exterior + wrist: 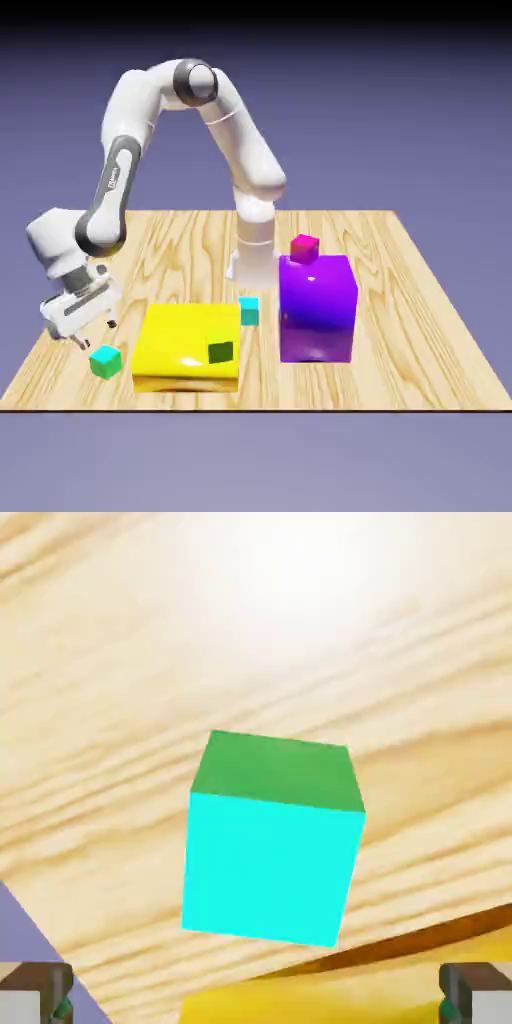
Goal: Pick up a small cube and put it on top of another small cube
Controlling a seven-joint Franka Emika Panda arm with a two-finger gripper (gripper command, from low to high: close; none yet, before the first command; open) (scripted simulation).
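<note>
Item: small cube [105, 362], teal-green with turquoise top, resting on the table [420, 330] near its front corner at the exterior view's left, just beside the big yellow block [188, 347] and untouched. Gripper [92, 335]: hovering above and slightly behind the cube, jaws apart, fingertips [35, 992] at the hand view's lower corners with the cube [272, 842] centred between them. Handling advice: descend straight, square the fingers to opposite faces, keep clear of the yellow block's edge, close only once the tips straddle the cube's middle.
</note>
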